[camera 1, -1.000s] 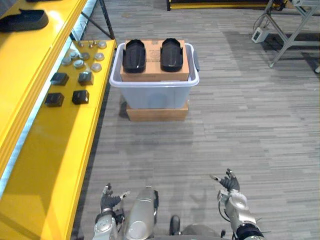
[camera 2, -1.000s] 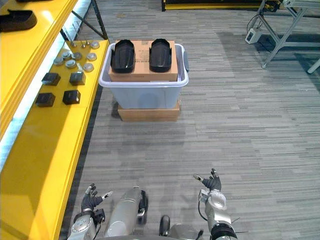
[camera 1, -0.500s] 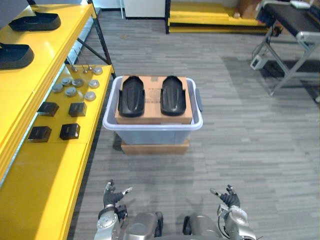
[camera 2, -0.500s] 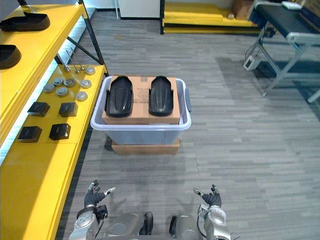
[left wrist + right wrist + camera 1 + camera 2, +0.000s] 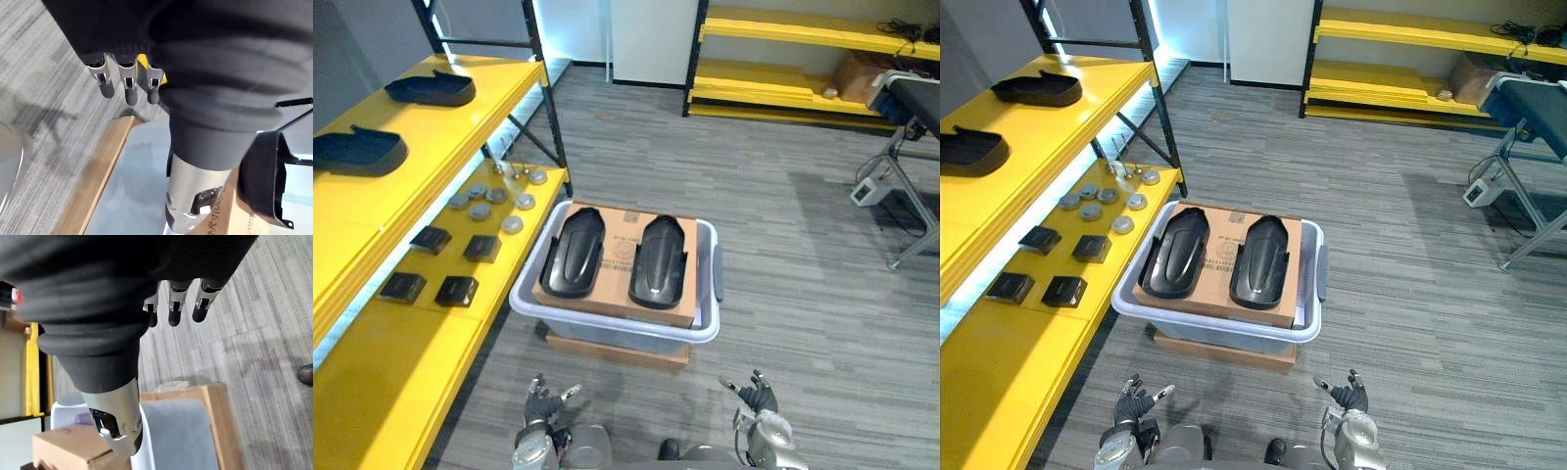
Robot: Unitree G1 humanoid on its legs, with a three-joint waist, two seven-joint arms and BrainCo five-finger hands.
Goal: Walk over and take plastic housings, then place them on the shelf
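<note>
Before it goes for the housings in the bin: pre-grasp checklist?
1. The left hand is open and empty: ok.
2. The right hand is open and empty: ok.
3. The left housing and right housing lie uncovered on the box in the bin: ok.
4. Hands over the housings: not ok, both are low, short of the bin's near side.
5. Bare space on the top shelf: ok.
6. Housings loose from the box: cannot tell.
</note>
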